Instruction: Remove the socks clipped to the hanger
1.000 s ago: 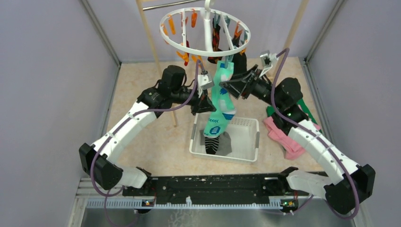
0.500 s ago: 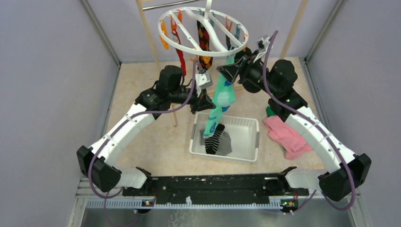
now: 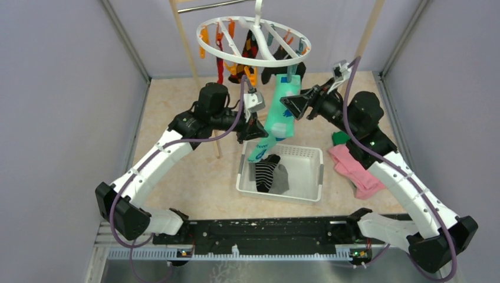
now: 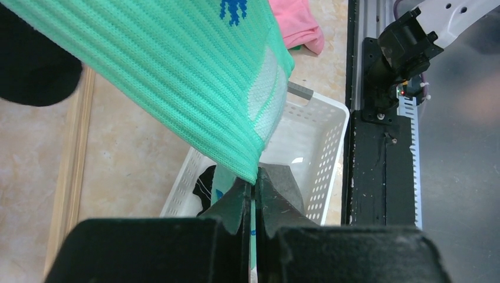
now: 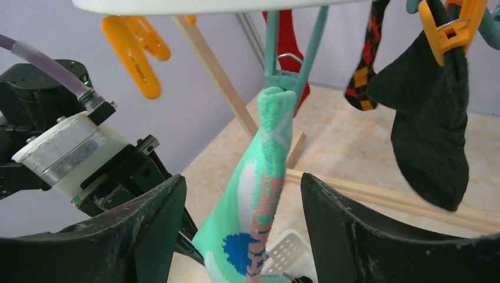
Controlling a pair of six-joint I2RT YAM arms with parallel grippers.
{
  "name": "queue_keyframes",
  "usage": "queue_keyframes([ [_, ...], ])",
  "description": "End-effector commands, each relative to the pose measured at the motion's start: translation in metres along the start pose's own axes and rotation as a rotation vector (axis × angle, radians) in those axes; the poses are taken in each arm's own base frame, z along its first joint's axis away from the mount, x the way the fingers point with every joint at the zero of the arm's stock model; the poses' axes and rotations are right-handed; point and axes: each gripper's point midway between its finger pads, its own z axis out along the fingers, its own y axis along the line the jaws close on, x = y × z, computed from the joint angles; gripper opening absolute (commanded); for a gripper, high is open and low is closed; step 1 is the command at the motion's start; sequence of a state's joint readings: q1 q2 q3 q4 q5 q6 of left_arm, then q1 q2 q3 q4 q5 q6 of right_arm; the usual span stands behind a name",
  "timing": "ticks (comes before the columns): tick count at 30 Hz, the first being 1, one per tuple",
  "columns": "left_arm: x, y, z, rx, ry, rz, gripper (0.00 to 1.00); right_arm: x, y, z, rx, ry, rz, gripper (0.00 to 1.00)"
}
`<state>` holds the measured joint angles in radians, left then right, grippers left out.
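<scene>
On the left, stretched from the near-left base up and toward the far middle, elbow bent, forearm angled over the tabletop (image 3: 194, 177), with the left tool (image 3: 255, 127) pinched fully together on the lower edge of the teal sock (image 3: 278, 115), only a thin fold of fabric between its tips. On the right, raised higher from the near-right base, folded at the elbow and pointed leftward, with the right tool (image 3: 290, 104) spread wide just under the hanger (image 3: 258, 10) and gripping nothing; seen from its wrist, one of the fingers (image 5: 118, 236) to each side of the sock's upper part, contact impossible to judge. At the sock's top, pinned by a teal clip (image 5: 282, 79) dangling off the hanger's ring, and from there slanting down and leftward to the left tool, above the far-left corner of the white bin (image 3: 306, 152). Inside that bin, a striped sock (image 3: 266, 172) lying over a grey sock (image 3: 284, 178). Elsewhere on the hanger, toward the far side: a black sock (image 5: 430, 135) held by an orange clip (image 5: 451, 29), an argyle sock (image 5: 365, 65) and a red sock (image 5: 290, 41), all hanging free of both tools. Right of the bin, flat on the tabletop, a folded pink cloth (image 3: 354, 168).
</scene>
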<state>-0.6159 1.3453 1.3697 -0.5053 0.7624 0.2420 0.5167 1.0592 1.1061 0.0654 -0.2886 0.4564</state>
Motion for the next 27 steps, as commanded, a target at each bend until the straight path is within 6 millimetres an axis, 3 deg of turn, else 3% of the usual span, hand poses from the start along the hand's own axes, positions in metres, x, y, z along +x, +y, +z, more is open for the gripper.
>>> queue_keyframes([
  [1,-0.011,-0.011,-0.01,0.012,-0.033,0.04,0.0,-0.002,0.004,-0.014,0.01,0.003,-0.008,0.72],
  [6,-0.011,-0.01,-0.01,0.007,-0.032,0.039,0.0,-0.024,0.003,-0.011,0.05,-0.025,-0.042,0.75],
  [11,-0.011,-0.011,-0.011,0.008,-0.033,0.035,0.0,-0.045,0.004,0.012,0.036,-0.082,-0.066,0.81],
  [19,-0.007,-0.01,-0.011,0.002,-0.029,0.031,0.0,-0.071,0.01,0.037,-0.011,-0.175,-0.076,0.82],
  [27,-0.001,-0.01,-0.009,-0.003,-0.022,0.019,0.0,-0.082,0.011,0.048,-0.028,-0.217,-0.076,0.68],
])
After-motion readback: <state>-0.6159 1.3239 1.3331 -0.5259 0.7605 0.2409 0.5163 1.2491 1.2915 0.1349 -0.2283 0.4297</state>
